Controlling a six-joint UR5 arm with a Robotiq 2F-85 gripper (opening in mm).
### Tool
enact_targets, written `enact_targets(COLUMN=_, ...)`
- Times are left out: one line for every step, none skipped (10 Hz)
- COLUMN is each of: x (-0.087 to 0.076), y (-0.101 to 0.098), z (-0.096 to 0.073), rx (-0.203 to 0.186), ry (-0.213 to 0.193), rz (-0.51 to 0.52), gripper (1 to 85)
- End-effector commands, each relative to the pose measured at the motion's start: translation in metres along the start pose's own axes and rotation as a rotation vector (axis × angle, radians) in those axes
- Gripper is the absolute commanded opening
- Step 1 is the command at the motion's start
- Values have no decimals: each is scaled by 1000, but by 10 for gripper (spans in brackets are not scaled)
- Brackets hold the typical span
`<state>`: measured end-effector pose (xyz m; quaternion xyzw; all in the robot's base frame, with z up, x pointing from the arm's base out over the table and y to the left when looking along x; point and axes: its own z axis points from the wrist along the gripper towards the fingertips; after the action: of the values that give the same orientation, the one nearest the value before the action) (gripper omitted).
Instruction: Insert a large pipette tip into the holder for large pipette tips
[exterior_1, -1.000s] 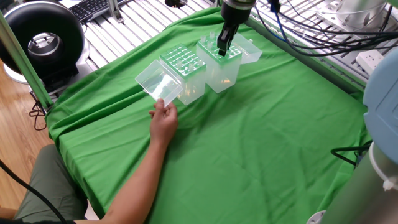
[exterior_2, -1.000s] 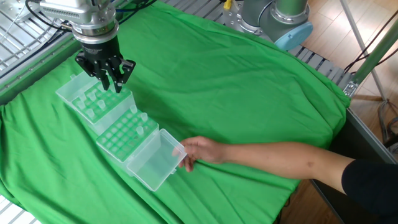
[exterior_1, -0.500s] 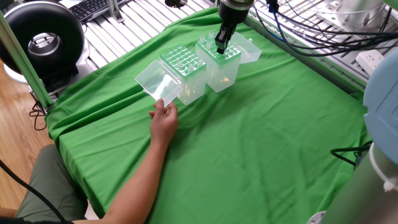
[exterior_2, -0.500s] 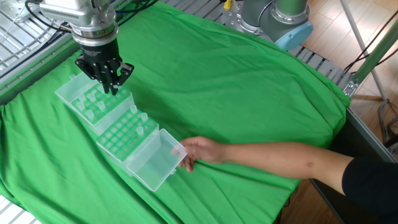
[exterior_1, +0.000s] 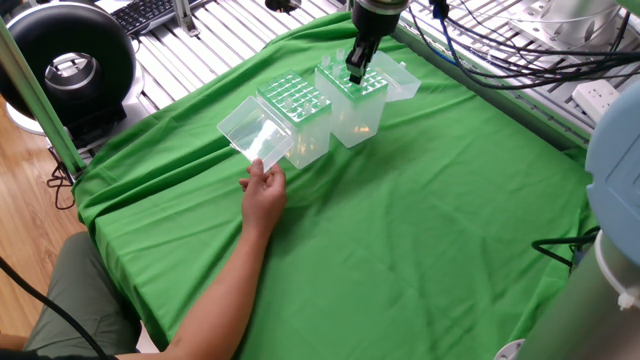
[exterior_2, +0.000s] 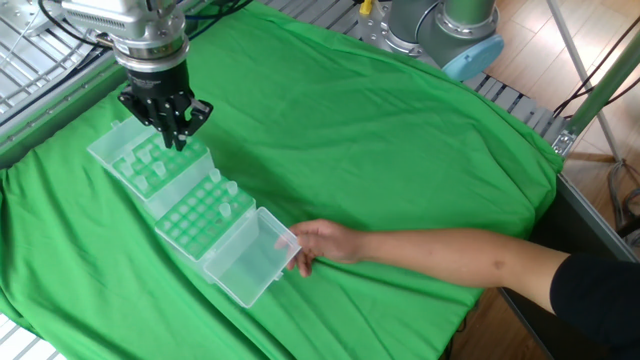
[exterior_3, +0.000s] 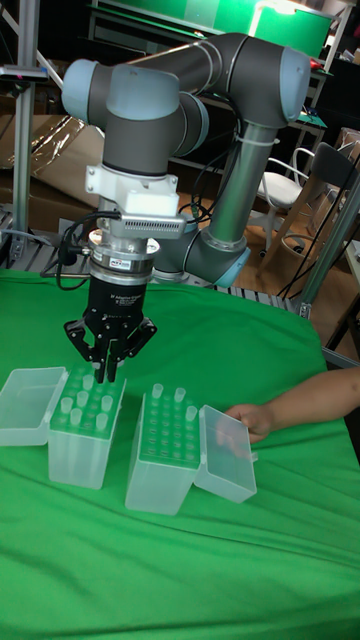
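Right now the robot's hand (exterior_3: 106, 375) hangs directly above the holder for large pipette tips (exterior_3: 88, 435), its fingers drawn close together and pointing down at the greenish grid top. Whether a tip sits between them I cannot tell (the fingertips are too small and dark in every view). The holder (exterior_1: 353, 105) stands on the green cloth (exterior_1: 420, 230) covering the desk, with its clear hinged lid (exterior_3: 30, 404) swung open to the side. Several tips already stand in its holes. Just beside it sits a second translucent box (exterior_2: 203, 217), also grid-topped with its lid open, and a person's hand (exterior_2: 325, 243) rests against that open lid.
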<state>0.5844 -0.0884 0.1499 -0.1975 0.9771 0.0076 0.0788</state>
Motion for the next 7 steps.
enact_targets(x=0, y=0, z=-11, rx=1, ry=6, rz=19, gripper=167)
enact_targets(x=0, y=1, z=-14, rx=2, ry=11, rz=21, gripper=167)
enact_targets(x=0, y=1, z=-19, rx=1, ry=14, rz=21, gripper=167)
enact_targets(x=0, y=3, z=-23, rx=-1, ry=20, rz=21, gripper=167)
enact_targets(x=1, y=3, z=-28, rx=3, ry=26, rz=21, gripper=167)
enact_targets(x=2, y=4, z=-32, rx=4, ry=32, rz=21, gripper=167)
enact_targets(x=3, y=5, z=-38, rx=6, ry=39, rz=22, gripper=163)
